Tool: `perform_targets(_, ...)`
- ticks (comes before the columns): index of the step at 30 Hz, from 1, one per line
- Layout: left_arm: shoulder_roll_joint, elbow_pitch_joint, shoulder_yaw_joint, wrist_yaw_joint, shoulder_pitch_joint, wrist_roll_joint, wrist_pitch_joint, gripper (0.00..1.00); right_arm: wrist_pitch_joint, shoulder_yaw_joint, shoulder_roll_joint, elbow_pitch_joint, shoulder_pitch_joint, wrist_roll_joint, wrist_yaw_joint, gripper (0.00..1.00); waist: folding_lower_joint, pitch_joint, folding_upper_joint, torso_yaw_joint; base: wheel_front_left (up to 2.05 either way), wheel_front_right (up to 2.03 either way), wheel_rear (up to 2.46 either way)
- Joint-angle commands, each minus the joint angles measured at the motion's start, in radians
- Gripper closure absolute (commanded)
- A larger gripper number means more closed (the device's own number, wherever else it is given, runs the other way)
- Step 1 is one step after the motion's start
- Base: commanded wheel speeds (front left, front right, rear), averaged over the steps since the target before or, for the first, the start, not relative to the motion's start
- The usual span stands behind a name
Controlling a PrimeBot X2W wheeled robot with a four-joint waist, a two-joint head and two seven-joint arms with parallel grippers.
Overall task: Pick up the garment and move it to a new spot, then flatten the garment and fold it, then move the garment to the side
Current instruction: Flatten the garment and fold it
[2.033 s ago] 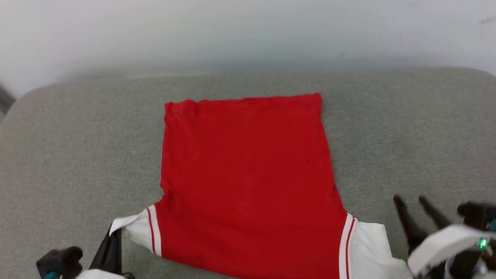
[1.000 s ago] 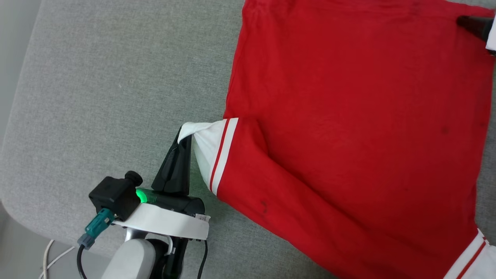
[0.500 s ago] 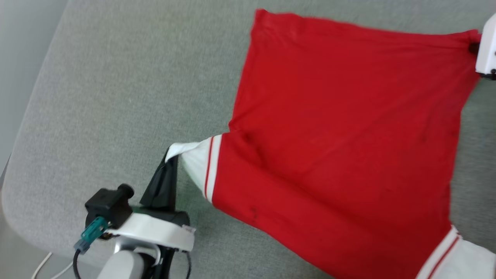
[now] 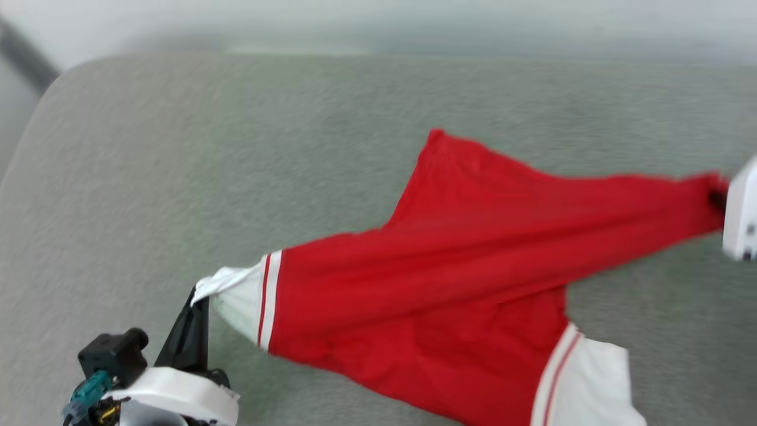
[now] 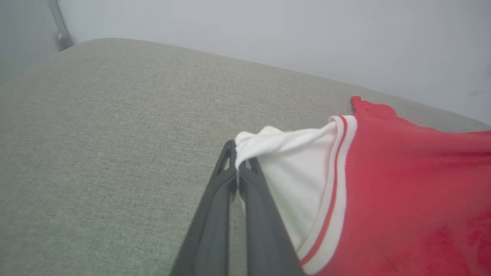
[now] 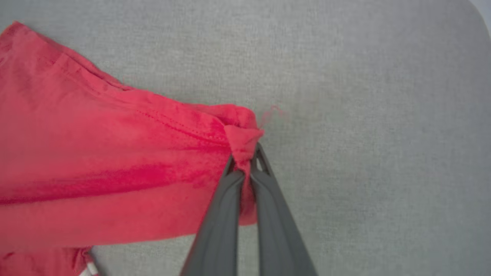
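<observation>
Down at the near left, the left gripper (image 4: 198, 299) sits low over the grey cushion (image 4: 177, 148), its two dark fingers pressed together on the cuff of a white sleeve (image 4: 236, 296). The left wrist view shows that grip up close: the cuff is bunched and pinched right at the fingertips, and the cloth runs away from them under tension. Just past the cuff comes the red and white striped trim, and then the red body of the shirt (image 4: 449, 296).

The shirt lies plain red side up across the middle and right of the cushion. It is stretched between the two grippers as a tight slanting band, with long creases running along the pull. One corner of the bottom edge (image 4: 436, 135) points toward the back of the cushion, where a pale wall (image 5: 268, 30) rises behind it. How much of the red cloth is lifted clear of the cushion I cannot tell, since the head view is blurred.

Nearer the front on the right, the second sleeve (image 4: 591, 378) lies loose, white with the same striped trim.

At the far right edge, the right gripper (image 6: 247, 163) has its fingers closed on the other bottom corner, gathered into a small red knot of cloth with the stitched hem leading into it and bare cushion beyond.
</observation>
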Motion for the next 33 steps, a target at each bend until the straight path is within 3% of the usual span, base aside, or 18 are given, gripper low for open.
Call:
perform_targets(1, 0.008, -0.004, 0.008, 0.009, 0.021, -0.005, 0.009, 1.0, 0.002, -0.012, -0.006, -0.04, 0.075, 0.016, -0.001, 1.0, 0.0, -0.072, 0.0, -0.088, 0.0, 0.0, 0.0)
perform_targets(5, 0.02, -0.013, 0.016, 0.025, 0.06, -0.015, 0.035, 1.0, 0.019, -0.07, 0.014, -0.179, 0.294, 0.037, -0.001, 1.0, 0.0, -0.102, 0.0, -0.146, 0.0, 0.0, 0.0)
perform_targets(9, 0.028, -0.02, 0.027, 0.042, 0.093, -0.029, 0.058, 1.0, 0.032, -0.147, 0.076, -0.301, 0.513, 0.045, -0.001, 1.0, 0.0, -0.12, 0.0, -0.185, 0.0, 0.0, 0.0)
perform_targets(17, 0.042, -0.029, 0.035, 0.063, 0.132, -0.04, 0.09, 1.0, 0.052, -0.284, 0.313, -0.454, 0.857, 0.034, -0.001, 1.0, 0.0, -0.131, 0.0, -0.203, 0.0, 0.0, 0.0)
perform_targets(18, 0.043, -0.031, 0.035, 0.066, 0.132, -0.039, 0.093, 1.0, 0.041, -0.29, 0.335, -0.465, 0.878, 0.029, -0.001, 0.65, 0.0, -0.131, 0.0, -0.203, 0.0, 0.0, 0.0)
perform_targets(19, 0.043, -0.034, 0.034, 0.067, 0.132, -0.039, 0.094, 1.0, 0.027, -0.296, 0.352, -0.474, 0.895, 0.026, -0.001, 0.0, 0.0, -0.131, 0.0, -0.202, 0.0, 0.0, 0.0)
perform_targets(25, 0.041, -0.048, 0.02, 0.067, 0.123, -0.034, 0.102, 1.0, -0.125, -0.313, 0.398, -0.506, 0.9, 0.055, -0.001, 0.0, 0.0, -0.132, 0.0, -0.195, 0.0, 0.0, 0.0)
perform_targets(33, 0.044, -0.091, -0.006, 0.069, 0.081, -0.014, 0.113, 1.0, -0.527, -0.289, 0.395, -0.483, 0.76, 0.056, -0.001, 0.0, 0.0, -0.107, 0.0, -0.159, 0.0, 0.0, 0.0)
